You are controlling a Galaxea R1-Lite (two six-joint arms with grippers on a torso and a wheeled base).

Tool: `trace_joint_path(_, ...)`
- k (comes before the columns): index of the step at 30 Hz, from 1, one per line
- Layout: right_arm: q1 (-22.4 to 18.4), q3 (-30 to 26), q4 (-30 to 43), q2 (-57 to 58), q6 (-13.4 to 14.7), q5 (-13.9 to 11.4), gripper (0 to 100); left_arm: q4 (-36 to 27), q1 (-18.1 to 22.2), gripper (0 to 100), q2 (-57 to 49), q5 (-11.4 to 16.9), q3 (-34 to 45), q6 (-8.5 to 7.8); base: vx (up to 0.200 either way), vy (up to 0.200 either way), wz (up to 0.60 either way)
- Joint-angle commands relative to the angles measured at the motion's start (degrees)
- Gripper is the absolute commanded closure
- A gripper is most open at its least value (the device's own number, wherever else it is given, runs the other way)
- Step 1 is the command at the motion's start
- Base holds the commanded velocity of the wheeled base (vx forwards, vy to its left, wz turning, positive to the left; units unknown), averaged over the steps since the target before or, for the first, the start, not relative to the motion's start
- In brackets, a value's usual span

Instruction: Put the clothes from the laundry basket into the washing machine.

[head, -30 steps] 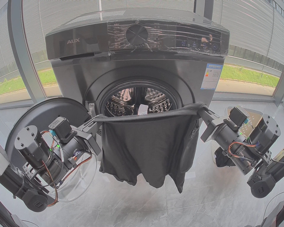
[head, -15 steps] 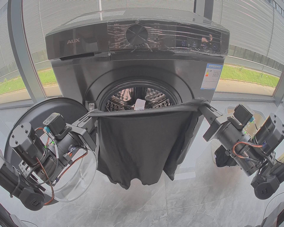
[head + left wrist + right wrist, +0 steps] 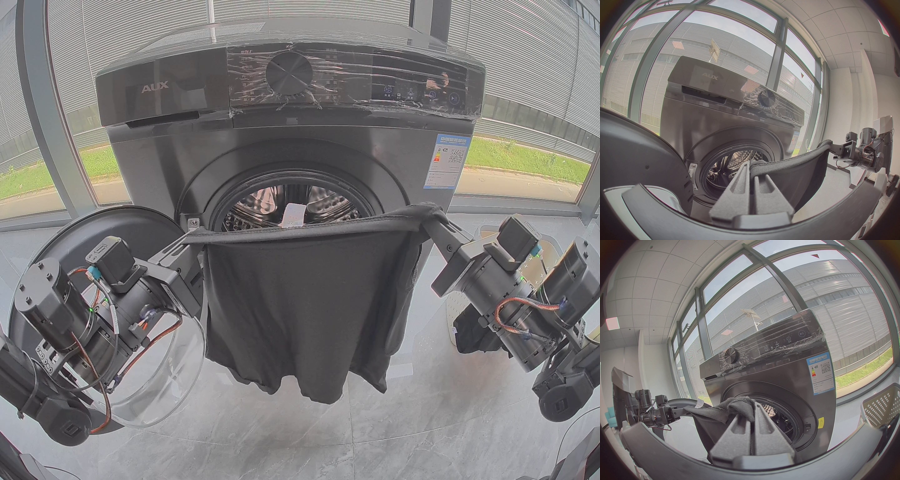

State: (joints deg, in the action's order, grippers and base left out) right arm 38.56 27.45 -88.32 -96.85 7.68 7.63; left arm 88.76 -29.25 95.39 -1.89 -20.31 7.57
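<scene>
A dark grey T-shirt (image 3: 306,300) hangs stretched flat in front of the washing machine (image 3: 287,150), its top edge level with the lower half of the open drum (image 3: 290,209). My left gripper (image 3: 190,237) is shut on the shirt's left shoulder (image 3: 775,164). My right gripper (image 3: 431,220) is shut on the bunched right shoulder (image 3: 737,405). A white neck label (image 3: 294,214) stands up at the middle of the top edge. The shirt's hem hangs free above the floor. The laundry basket (image 3: 537,262) stands behind my right arm, with dark cloth (image 3: 472,334) in it.
The round washer door (image 3: 94,250) is swung open to the left, behind my left arm. Grey tiled floor (image 3: 350,431) lies below the shirt. Glass walls stand behind and beside the machine. The basket's perforated white rim (image 3: 881,405) is beside the machine's right side.
Both grippers have risen and moved apart, pulling the shirt's top edge taut and higher against the drum opening. The hem has swung and settled.
</scene>
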Motion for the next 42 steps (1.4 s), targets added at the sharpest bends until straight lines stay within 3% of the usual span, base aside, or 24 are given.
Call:
trace_joint_path(1,0.03,-0.21,-0.01,-0.09,0.05,0.02,100,0.01,-0.02,100,-0.03,-0.04,0.09,-0.1,0.0,0.0,0.0)
trace_joint_path(25,0.11,-0.47,-0.01,-0.35,0.23,-0.07,100,0.01,-0.11,100,-0.03,1.01,1.33,-0.36,0.0,0.0,0.0)
trace_joint_path(26,0.11,-0.47,-0.01,-0.44,0.23,-0.07,100,0.01,-0.11,0,-0.03,1.27,1.41,-0.45,0.0,0.0,0.0)
trace_joint_path(42,-0.06,-0.91,-0.01,-1.06,0.41,0.02,100,0.01,-0.2,0,0.23,1.36,2.47,-0.28,0.0,0.0,0.0)
